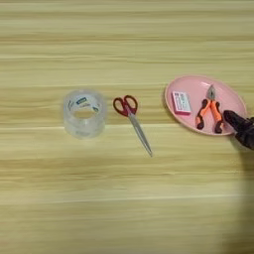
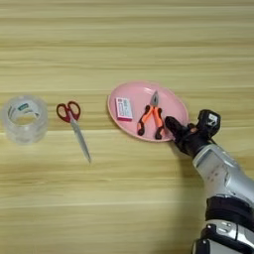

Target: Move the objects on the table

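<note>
Wooden and light yellow, with long horizontal grain stripes, the table (image 1: 124,198) spreads under everything I see. Next in size is my right arm, its silver forearm (image 2: 223,173) rising from the lower right corner toward the plate. That shallow oval pink plate (image 2: 171,99) lies right of the table's middle, and two things rest inside it. My gripper (image 2: 174,127) reaches the plate's near right rim, one black finger tip just beside the pliers' handle ends; I cannot tell whether my jaws stand apart or closed, and I see nothing held between them. Far off at the left stands the clear wide tape roll (image 1: 84,112), on its flat side with the hole facing up. Between roll and plate lie red-handled scissors (image 1: 131,121), closed, loops toward the far side and blades pointing near and right, touching neither neighbour. Orange-and-black-handled pliers (image 2: 151,117) lie in the plate's right half, nose pointing away from me. Left of them in the plate sits the small pink-and-white rectangular piece (image 2: 123,108).
</note>
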Robot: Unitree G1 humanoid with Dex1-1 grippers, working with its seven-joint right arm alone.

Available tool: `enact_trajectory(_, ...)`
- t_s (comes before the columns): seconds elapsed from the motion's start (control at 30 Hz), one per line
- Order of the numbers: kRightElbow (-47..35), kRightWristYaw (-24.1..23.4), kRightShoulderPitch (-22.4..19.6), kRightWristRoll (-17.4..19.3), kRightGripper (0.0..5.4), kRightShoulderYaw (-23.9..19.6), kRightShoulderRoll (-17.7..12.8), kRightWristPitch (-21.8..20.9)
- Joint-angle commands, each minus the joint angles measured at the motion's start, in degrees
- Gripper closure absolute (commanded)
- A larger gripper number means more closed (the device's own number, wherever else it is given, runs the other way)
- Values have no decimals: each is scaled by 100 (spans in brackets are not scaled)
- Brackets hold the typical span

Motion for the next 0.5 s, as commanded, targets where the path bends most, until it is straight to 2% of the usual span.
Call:
enact_trajectory(0.03, -193, -59, -241, 15, 366, 37, -131, 4)
enact_trajectory(0.27, -275, -62, -184, 31, 442, 42, -122, 74)
enact_trajectory(0.5, -908, -75, 212, 117, 493, 101, -24, 366)
